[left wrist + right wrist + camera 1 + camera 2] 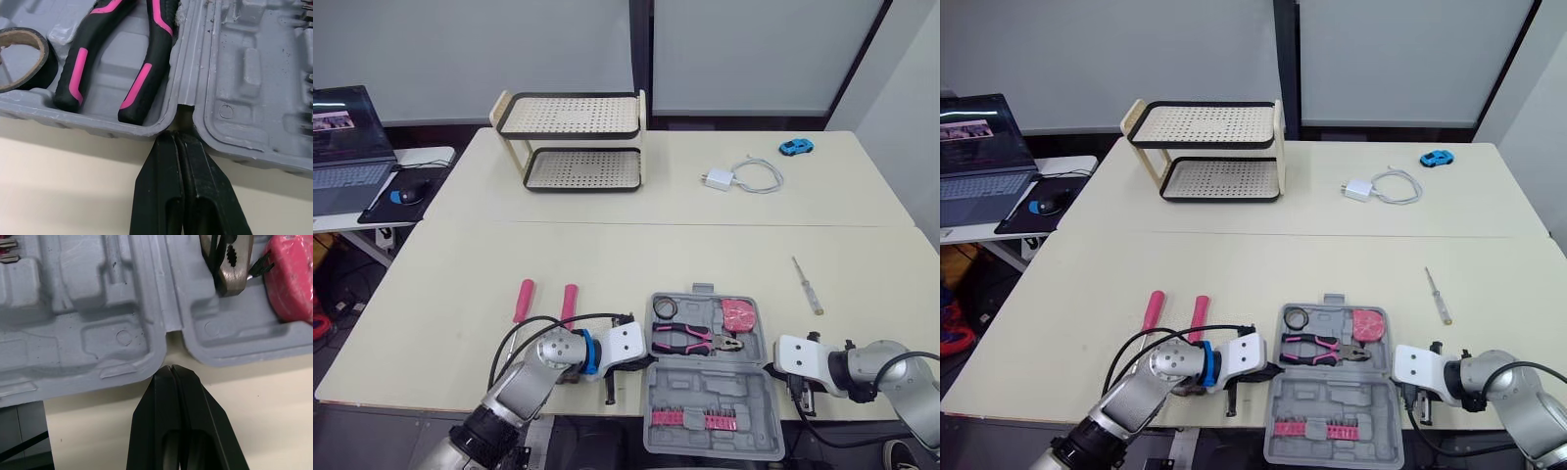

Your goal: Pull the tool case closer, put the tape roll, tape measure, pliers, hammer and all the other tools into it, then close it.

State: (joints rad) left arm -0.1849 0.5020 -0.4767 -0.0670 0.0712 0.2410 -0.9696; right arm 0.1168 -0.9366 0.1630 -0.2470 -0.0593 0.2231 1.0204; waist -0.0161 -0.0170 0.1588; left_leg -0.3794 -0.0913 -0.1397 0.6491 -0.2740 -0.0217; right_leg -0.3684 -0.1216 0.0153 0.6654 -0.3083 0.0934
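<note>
Tool case (705, 392) lies between left hand (177, 138), right hand (171, 369).

Arms (524, 377) silver-grey, white wrist blocks (626, 343), black looping cables (587, 315), blue ring (591, 352) on left wrist, black tapered fingers (159, 196).

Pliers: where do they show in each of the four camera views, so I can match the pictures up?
Left eye view: the pliers lie in the open tool case's far half, in front of tape roll and tape measure.
Right eye view: same spot, low centre.
Left wrist view: their pink-and-black handles, beside the tape roll.
Right wrist view: their metal head, beside the tape measure.
Shared landmark: the case's hinge ridge.
</note>
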